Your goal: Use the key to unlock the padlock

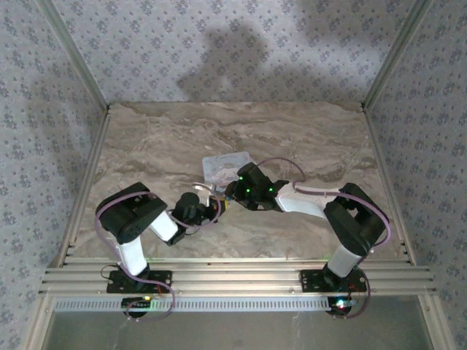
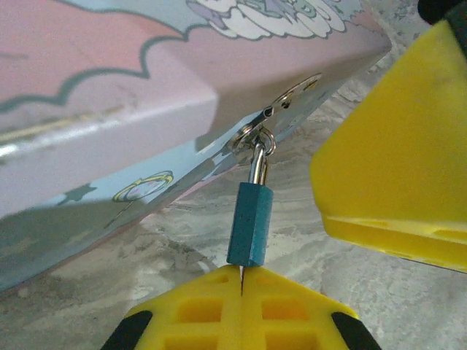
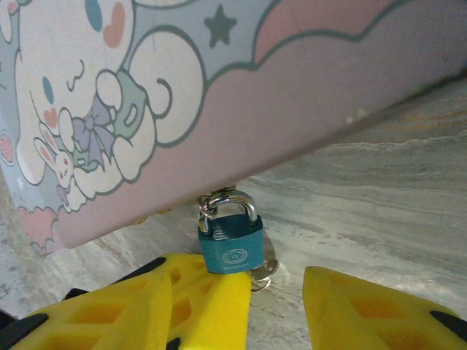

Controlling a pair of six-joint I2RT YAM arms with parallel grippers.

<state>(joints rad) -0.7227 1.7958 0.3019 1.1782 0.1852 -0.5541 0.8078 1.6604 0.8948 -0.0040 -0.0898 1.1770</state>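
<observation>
A beige, marble-veined table (image 1: 306,131) is lying inside a booth, and a back wall (image 1: 146,44), a left wall (image 1: 33,146) and a right wall (image 1: 434,146), all papered in pale grey-blue with a small repeating floral motif, are closing it in on three sides. Slim metal posts (image 1: 75,55) are running up the two far corners where the walls are meeting, while ribbed aluminium rails (image 1: 241,275) and a white slotted strip (image 1: 241,303) are lining the table's near edge. Soft, blurred shadows (image 1: 233,65) are falling across the back wall, and the tabletop is sitting evenly lit.
</observation>
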